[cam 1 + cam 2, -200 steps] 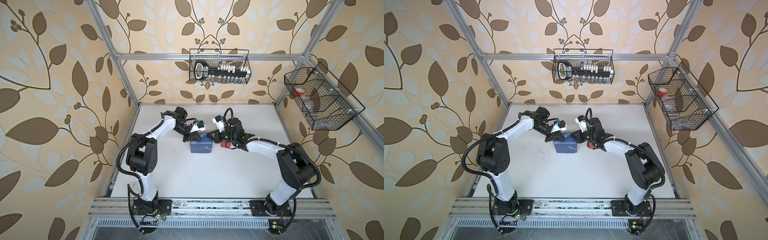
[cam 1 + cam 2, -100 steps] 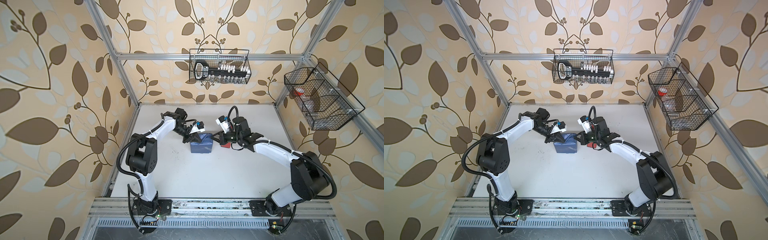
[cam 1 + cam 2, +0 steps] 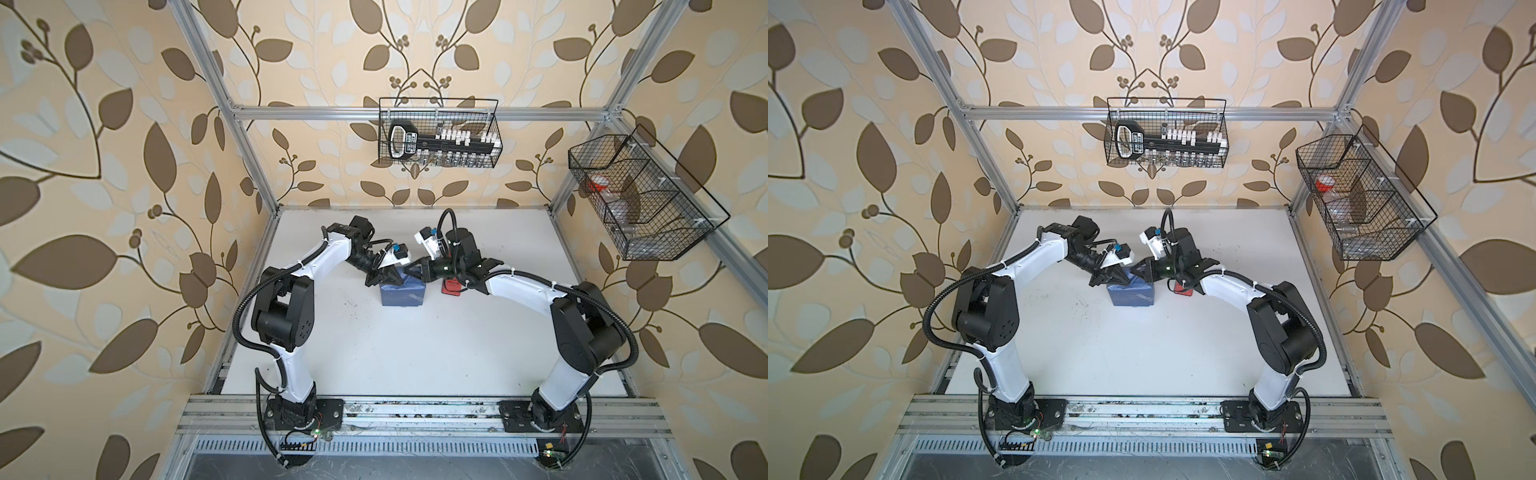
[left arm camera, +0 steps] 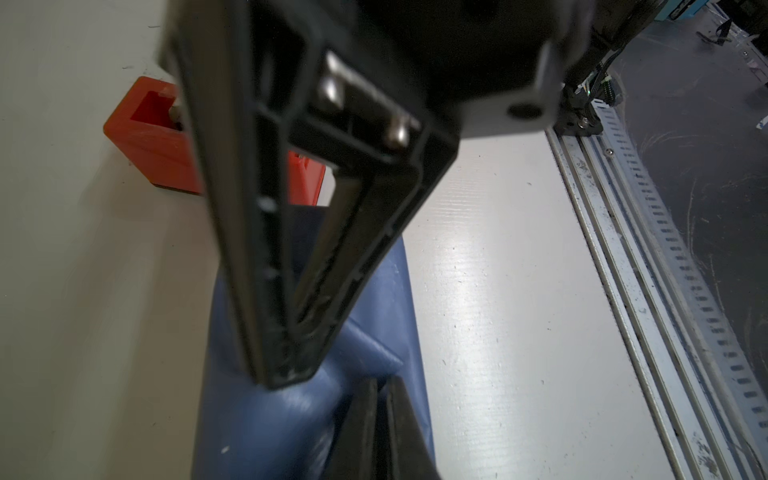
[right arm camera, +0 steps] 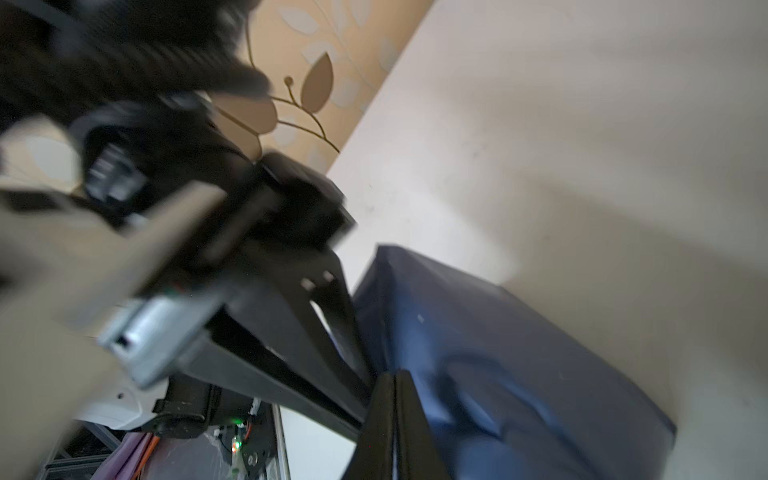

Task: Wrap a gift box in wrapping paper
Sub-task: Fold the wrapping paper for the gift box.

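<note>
The left pincer (image 3: 392, 279) and right pincer (image 3: 411, 272) press the wrapped box (image 3: 402, 296).
Both are shut and empty; their tips push the paper (image 5: 498, 353) flat, likely so the fold stays down.

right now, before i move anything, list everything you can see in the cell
wrapped gift box: one, dark blue paper outside, on the table toward the back
tape dispenser: one, red, beside the box on the right arm's side
back basket: one, black wire, on the back wall, holding a black tool and white pieces
side basket: one, black wire, on the right wall
table: one, white
left gripper: one, black, shut, tip at the box's top
right gripper: one, black, shut, tip at the box's top
</note>
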{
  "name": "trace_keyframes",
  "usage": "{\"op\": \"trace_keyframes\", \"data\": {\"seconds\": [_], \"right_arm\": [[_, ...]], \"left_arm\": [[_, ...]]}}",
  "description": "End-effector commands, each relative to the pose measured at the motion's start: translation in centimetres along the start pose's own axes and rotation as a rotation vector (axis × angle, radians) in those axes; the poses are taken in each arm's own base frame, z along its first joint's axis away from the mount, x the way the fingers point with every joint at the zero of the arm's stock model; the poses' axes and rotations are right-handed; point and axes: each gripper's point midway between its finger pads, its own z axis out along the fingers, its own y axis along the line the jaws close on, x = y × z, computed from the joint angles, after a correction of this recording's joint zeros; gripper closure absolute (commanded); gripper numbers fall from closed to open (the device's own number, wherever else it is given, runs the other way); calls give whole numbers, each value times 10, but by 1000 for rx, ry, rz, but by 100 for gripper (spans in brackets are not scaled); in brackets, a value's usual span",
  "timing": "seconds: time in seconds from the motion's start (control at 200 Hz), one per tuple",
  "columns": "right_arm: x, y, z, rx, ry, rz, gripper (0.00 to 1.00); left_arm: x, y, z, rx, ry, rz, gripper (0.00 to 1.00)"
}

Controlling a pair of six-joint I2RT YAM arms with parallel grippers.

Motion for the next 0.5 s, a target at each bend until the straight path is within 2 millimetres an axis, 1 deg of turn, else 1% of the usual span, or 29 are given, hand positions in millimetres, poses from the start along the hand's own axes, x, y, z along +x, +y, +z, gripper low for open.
{"op": "trace_keyframes", "data": {"seconds": [0.0, 0.035, 0.115, 0.17, 0.205, 0.255, 0.305, 0.355, 0.4, 0.495], "right_arm": [[26, -26, -1, 48, 32, 49, 94], [33, -32, -1, 61, 40, 54, 94], [44, -41, 0, 75, 60, 65, 94], [46, -42, 0, 80, 63, 63, 94], [46, -41, 1, 80, 62, 56, 94], [45, -41, 2, 80, 60, 45, 94], [46, -40, 4, 76, 66, 38, 94], [45, -39, 7, 73, 67, 35, 94], [45, -37, 9, 69, 70, 32, 95], [45, -32, 12, 62, 73, 11, 94]], "left_arm": [[11, -11, 0, 21, 78, -48, 89], [5, -11, -3, 21, 67, -56, 87], [-22, -6, -18, -12, 28, -119, 85], [-43, 4, -39, -97, 23, -179, 80], [-54, 11, -55, -168, 15, -247, 76], [-64, 23, -78, -285, 4, -361, 66], [-66, 28, -94, -361, -9, -481, 56], [-63, 26, -101, -397, -8, -577, 39], [-61, 18, -101, -399, -22, -615, 30], [-38, 9, -90, -414, -28, -750, 15]]}}
